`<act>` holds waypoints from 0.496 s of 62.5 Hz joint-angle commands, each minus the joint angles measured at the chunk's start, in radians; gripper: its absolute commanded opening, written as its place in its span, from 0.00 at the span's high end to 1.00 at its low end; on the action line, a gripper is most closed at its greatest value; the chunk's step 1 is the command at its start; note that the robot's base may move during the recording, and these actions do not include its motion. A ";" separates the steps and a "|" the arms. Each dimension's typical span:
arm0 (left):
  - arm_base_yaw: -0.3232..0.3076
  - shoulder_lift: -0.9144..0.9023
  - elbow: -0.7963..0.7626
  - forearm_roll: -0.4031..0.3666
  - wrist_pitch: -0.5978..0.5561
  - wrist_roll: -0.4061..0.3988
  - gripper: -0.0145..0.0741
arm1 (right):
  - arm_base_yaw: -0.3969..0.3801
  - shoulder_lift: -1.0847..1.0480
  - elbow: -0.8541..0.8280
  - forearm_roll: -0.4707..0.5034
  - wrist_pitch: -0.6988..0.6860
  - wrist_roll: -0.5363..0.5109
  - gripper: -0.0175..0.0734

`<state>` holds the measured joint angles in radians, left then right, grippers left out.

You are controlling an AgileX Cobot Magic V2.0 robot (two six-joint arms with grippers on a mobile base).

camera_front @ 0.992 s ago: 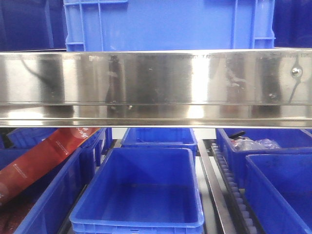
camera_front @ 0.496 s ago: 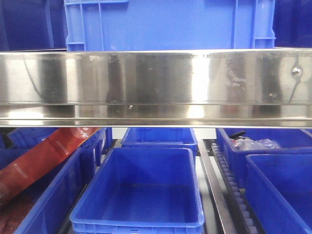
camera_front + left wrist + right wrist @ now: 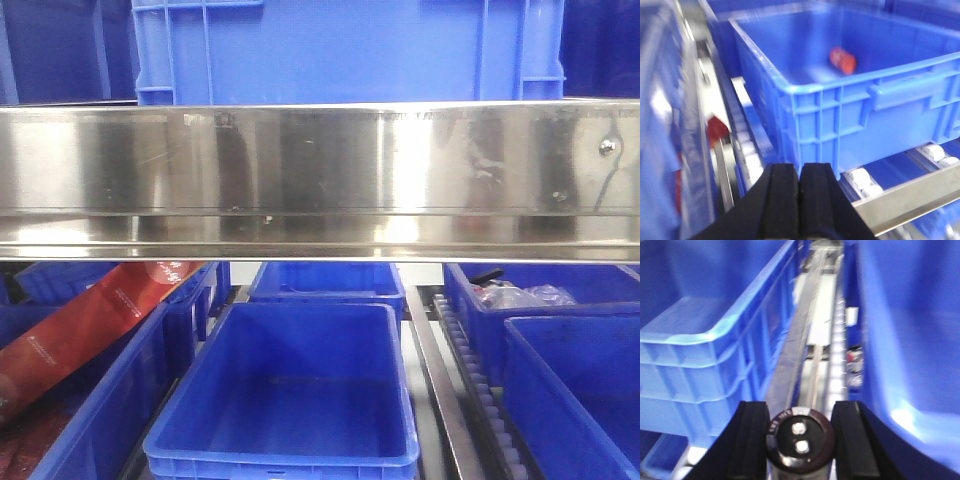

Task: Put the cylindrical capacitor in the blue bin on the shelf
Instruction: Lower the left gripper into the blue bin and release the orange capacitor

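Transport step: right claw (image 3: 799, 440) clamped on the cylindrical capacitor (image 3: 800, 439) above the shelf's roller track (image 3: 812, 347); next, swing left over the blue bin (image 3: 705, 335); left claw (image 3: 800, 200) pressed together

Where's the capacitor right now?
In the right wrist view, the capacitor sits between the right gripper fingers, over the roller track between two blue bins, not yet inside either.

Print on the capacitor (image 3: 800, 437) rim (blurred) stays unreadable.
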<state>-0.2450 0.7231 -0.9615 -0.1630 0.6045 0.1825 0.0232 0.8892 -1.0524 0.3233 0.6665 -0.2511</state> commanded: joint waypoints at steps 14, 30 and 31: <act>0.004 -0.226 0.152 -0.005 -0.026 -0.030 0.96 | 0.124 0.201 -0.277 0.002 -0.040 -0.041 0.99; 0.004 -0.272 0.155 -0.009 0.039 -0.036 0.96 | 0.292 0.511 -0.643 0.002 0.046 -0.075 0.99; 0.004 -0.272 0.155 -0.010 0.038 -0.036 0.96 | 0.299 0.529 -0.671 0.002 0.053 -0.075 0.99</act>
<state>-0.2432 0.4605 -0.8075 -0.1630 0.6449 0.1569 0.2843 1.3322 -1.6254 0.3233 0.6892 -0.3087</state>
